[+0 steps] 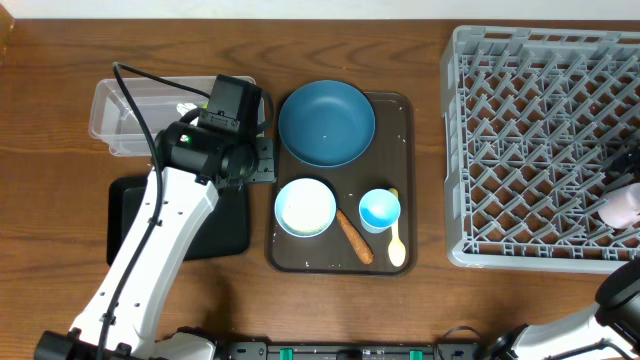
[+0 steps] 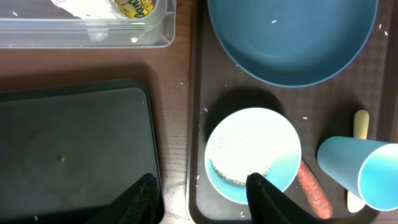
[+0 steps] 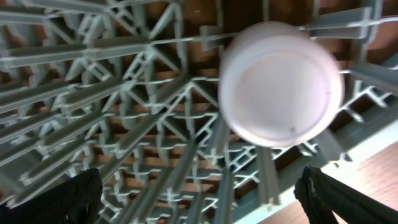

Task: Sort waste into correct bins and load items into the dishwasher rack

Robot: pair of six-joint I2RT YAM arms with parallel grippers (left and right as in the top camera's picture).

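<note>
My left gripper (image 2: 202, 200) is open and holds nothing. It hangs over the near-left edge of the brown serving tray (image 1: 405, 130), one finger (image 2: 266, 198) over the rim of the light blue bowl (image 2: 252, 152), which holds rice. On that tray also lie the dark blue plate (image 1: 326, 122), light blue cup (image 1: 380, 210), orange stick (image 1: 354, 237) and yellow spoon (image 1: 396, 243). The yellow-green wrapper (image 2: 134, 7) lies in the clear tub (image 1: 150, 110). My right gripper (image 3: 202, 199) stands wide open above the rack (image 1: 540, 150). The pinkish cup (image 3: 280, 84) rests upside down there, free of the fingers.
The flat black tray (image 1: 130, 215) lies left of the serving tray, partly under my left arm. Loose rice grains (image 2: 205, 111) dot the serving tray. The pinkish cup (image 1: 622, 205) sits near the rack's right edge, close to the bare wooden table (image 1: 60, 60).
</note>
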